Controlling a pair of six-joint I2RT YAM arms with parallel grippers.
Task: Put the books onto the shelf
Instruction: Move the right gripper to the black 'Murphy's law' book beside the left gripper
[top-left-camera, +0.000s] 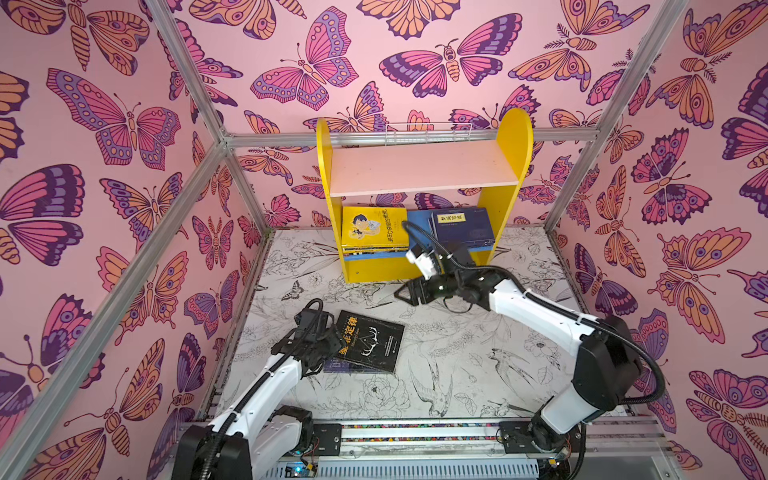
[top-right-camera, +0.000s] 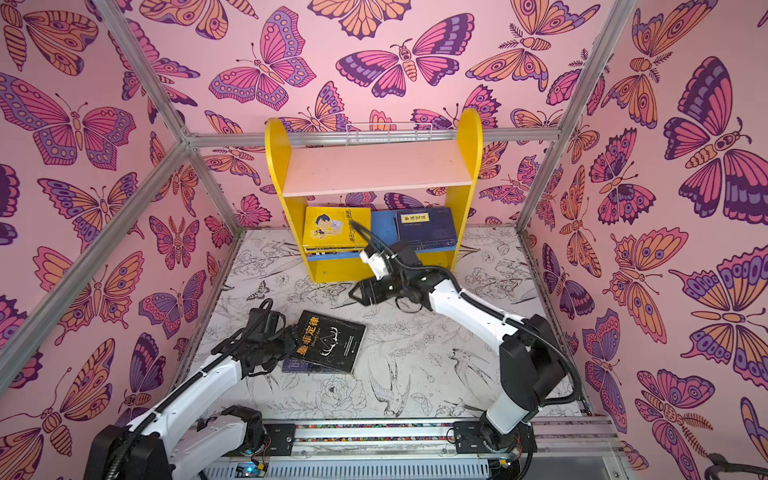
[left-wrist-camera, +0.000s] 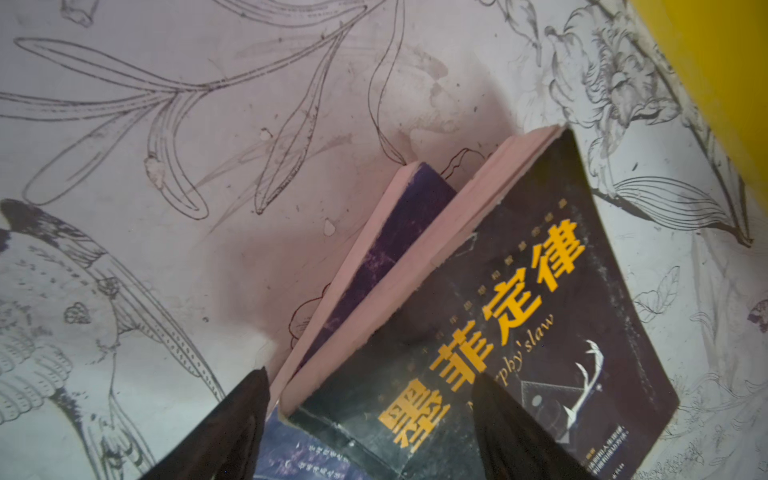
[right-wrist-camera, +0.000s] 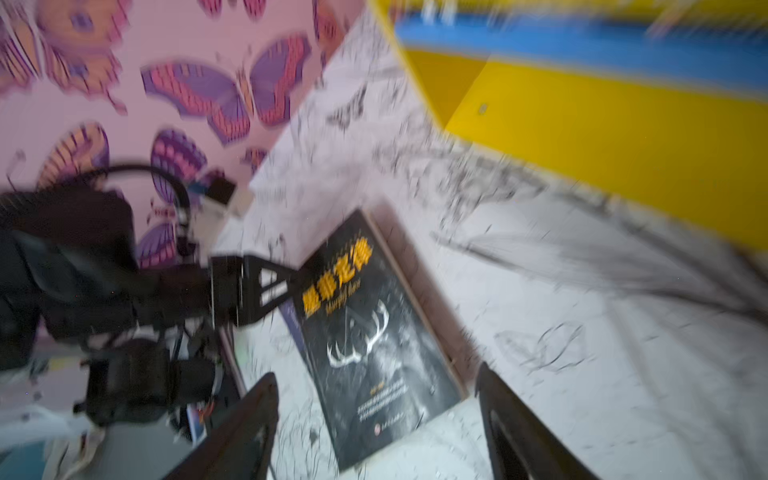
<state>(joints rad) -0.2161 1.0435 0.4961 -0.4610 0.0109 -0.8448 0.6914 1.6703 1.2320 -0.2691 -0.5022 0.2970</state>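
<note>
Left end effector (left-wrist-camera: 372, 374): jaws wide, straddling corner of glossy black paperback (top-left-camera: 370, 340), not clamped. Thin navy paperback (left-wrist-camera: 399, 232) flat beneath it on floral-print bench (top-left-camera: 457, 353). Right end effector (top-left-camera: 400, 296): wide, empty. Yellow stack (top-left-camera: 374, 228) and navy stack (top-left-camera: 461, 226) flat on lower board of round-sided shelf (top-left-camera: 509, 199).

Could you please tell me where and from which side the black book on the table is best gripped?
Probably the black book's short edge by the title, from the left, where the open left gripper is poised. It lies face up on a purple book, which lifts that edge for a finger underneath.
</note>
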